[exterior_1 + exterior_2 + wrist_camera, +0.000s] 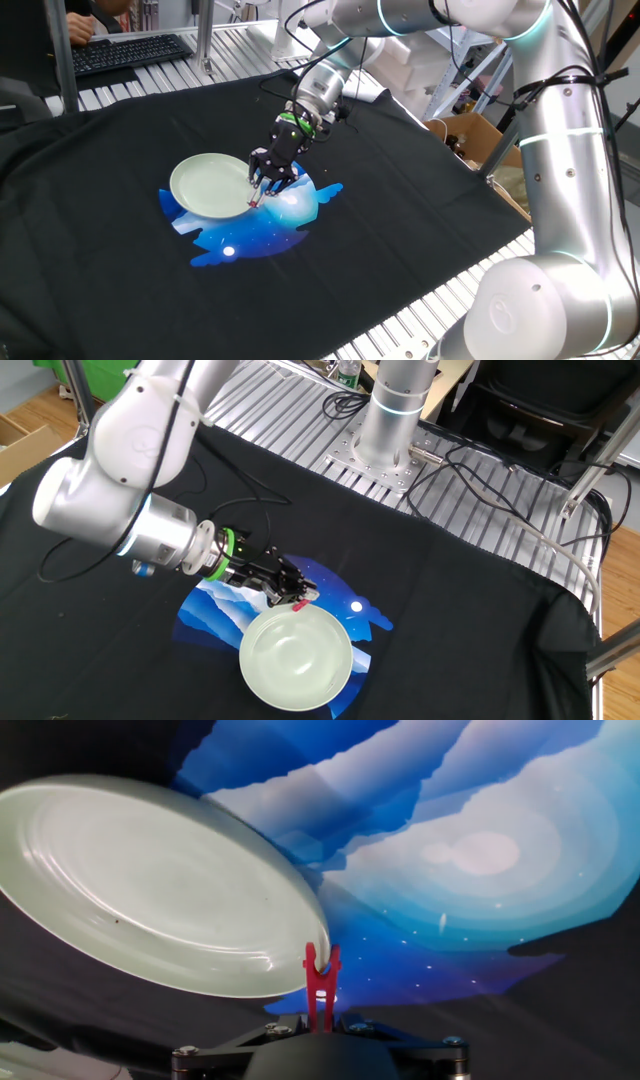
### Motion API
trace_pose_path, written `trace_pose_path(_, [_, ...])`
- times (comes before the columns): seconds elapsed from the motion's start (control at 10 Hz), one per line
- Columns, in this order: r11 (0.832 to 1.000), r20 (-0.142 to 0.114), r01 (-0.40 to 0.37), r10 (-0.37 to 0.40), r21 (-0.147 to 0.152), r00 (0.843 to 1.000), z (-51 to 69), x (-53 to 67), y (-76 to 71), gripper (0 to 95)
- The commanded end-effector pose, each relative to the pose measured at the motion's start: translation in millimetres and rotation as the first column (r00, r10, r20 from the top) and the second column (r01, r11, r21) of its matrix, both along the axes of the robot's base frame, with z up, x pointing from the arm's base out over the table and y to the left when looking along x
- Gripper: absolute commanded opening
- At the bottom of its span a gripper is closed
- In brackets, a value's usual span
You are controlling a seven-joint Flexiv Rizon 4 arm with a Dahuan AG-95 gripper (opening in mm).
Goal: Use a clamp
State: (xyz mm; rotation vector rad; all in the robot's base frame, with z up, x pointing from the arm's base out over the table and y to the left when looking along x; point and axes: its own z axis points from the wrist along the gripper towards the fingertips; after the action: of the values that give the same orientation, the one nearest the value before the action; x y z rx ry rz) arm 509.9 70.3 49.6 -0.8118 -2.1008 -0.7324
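Observation:
The pale green plate (150, 890) lies on a blue and white printed mat (480, 850); it also shows in one fixed view (208, 184) and in the other fixed view (296, 658). The clamp (321, 982), a tiny red clip, stands up from my gripper (320, 1020) with its two jaws at the plate's rim, one on each side of the edge. My gripper is shut on the clamp's tail. In the fixed views the gripper (262, 190) (296, 600) sits at the plate's edge, with the red clamp (299, 605) just visible at its tip.
The mat (270, 225) lies on a black cloth (400, 200) covering the table. A keyboard (125, 52) sits at the far left corner, and a cardboard box (470, 140) stands beside the table at the right. Cables (470, 470) trail near the arm's base.

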Motion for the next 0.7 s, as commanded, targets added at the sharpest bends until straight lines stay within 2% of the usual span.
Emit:
trace_pose_path(0.1, [1.000, 0.009, 0.002, -0.002, -0.002, 1.000, -0.1, -0.3, 0.9, 0.0])
trace_pose_path(0.2, [1.000, 0.014, 0.001, -0.001, -0.005, 1.000, 0.2, 0.0, 1.1, 0.0])
trace_pose_path(0.4, [1.000, 0.024, -0.006, 0.006, 0.008, 1.000, 0.0, 1.3, 1.1, 0.0])
trace_pose_path(0.5, [1.000, 0.019, -0.004, 0.004, 0.018, 1.000, 0.3, 1.9, 1.2, 0.0])
trace_pose_path(0.6, [1.000, 0.003, 0.007, -0.007, 0.029, 1.000, 0.5, 2.6, 1.4, 0.0])
trace_pose_path(0.7, [1.000, 0.000, 0.010, -0.010, 0.030, 1.000, 0.6, 2.5, 1.5, 19.0])
